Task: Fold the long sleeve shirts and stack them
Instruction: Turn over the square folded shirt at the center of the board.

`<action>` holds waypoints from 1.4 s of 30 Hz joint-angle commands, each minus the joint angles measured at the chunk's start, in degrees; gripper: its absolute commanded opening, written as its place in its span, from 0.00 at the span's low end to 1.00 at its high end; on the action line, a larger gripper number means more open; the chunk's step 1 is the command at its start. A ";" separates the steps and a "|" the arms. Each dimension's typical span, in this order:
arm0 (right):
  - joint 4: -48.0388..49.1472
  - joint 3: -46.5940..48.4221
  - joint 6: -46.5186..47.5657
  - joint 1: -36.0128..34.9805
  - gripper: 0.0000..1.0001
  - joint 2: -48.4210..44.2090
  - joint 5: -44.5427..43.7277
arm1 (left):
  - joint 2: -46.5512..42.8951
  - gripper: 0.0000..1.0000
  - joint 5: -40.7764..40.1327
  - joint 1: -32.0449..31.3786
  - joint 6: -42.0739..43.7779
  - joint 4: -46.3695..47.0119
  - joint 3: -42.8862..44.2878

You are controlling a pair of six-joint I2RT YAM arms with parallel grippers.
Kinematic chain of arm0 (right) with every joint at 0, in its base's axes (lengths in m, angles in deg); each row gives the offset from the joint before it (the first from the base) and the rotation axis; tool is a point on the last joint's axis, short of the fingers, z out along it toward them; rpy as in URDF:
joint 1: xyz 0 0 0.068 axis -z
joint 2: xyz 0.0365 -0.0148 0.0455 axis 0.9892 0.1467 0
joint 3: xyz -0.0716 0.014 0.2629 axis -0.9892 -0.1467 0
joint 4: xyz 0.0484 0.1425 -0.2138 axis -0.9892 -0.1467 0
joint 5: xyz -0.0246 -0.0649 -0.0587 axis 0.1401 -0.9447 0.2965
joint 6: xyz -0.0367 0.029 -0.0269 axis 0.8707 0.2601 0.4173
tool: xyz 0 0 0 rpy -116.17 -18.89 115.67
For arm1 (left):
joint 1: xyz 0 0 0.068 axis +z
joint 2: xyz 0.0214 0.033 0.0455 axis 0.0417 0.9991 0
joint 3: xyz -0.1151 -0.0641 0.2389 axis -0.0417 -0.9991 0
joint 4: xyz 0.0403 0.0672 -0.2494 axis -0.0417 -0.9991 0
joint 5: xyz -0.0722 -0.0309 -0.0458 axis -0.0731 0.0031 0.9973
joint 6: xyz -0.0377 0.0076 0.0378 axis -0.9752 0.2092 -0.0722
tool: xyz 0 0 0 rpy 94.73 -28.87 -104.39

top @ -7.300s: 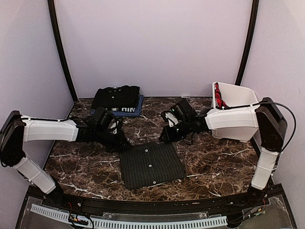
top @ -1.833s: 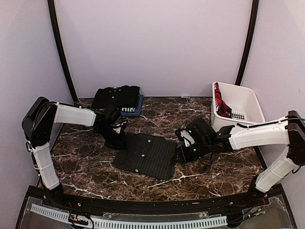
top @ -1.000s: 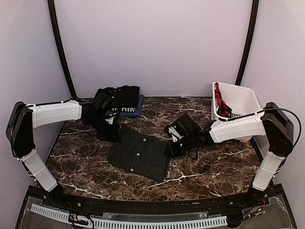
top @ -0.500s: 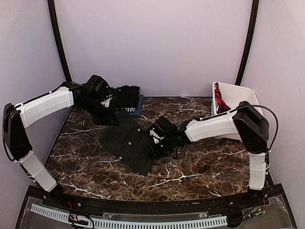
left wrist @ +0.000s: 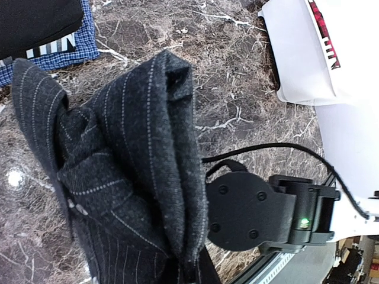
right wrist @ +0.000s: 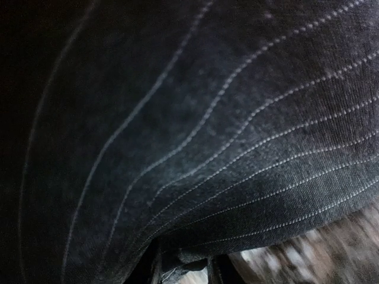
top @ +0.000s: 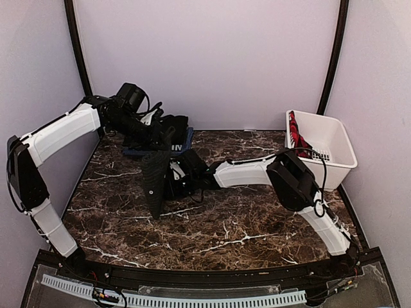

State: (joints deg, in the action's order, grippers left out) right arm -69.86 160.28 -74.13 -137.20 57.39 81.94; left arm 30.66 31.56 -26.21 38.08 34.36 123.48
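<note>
The pinstriped long sleeve shirt (top: 154, 183), folded, hangs on edge above the table's back left part. My left gripper (top: 160, 136) is shut on its upper corner, just in front of the stack. That stack is a black shirt with white lettering (top: 181, 149), lying on a blue checked shirt. My right gripper (top: 174, 178) is opening at the striped cloth's right edge. In the left wrist view the pinstriped shirt (left wrist: 118, 177) runs down into my left gripper (left wrist: 192, 273). In the right wrist view the cloth (right wrist: 195, 148) fills the frame, a fold between my right gripper's opening fingers.
A white basket (top: 334, 144) holding a red cloth (top: 295, 135) stands at the back right. The dark marble table (top: 257, 218) ends at purple walls behind and on both sides. The right arm (top: 257, 172) stretches low across the table's middle.
Both arms have carried the pinstriped shirt from the table's middle towards the back left stack. It lay nearly flat a second ago and now hangs on edge.
</note>
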 commanded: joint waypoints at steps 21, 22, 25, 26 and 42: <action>26.59 -11.20 -19.32 3.46 0.36 -1.70 15.96 | 2.49 0.00 10.04 -1.46 -7.31 18.79 -10.02; 25.94 -12.19 -18.30 3.65 0.36 -2.70 14.90 | 1.79 0.00 10.08 -1.39 -7.16 19.01 -10.59; 25.05 -15.48 -16.54 4.15 0.34 -5.25 12.36 | 0.82 0.00 10.65 -1.43 -6.78 20.16 -13.06; 24.78 -16.07 -16.16 4.28 0.34 -6.06 11.92 | 0.53 0.00 10.78 -1.39 -6.81 20.59 -13.47; 10.90 -48.50 -6.52 6.87 0.47 -39.29 -11.34 | 2.86 0.03 6.07 -9.39 -15.01 29.81 -17.57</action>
State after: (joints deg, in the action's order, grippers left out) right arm -54.56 119.80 -83.40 -131.65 26.50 80.56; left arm 33.61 40.00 -30.25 27.43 59.61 106.41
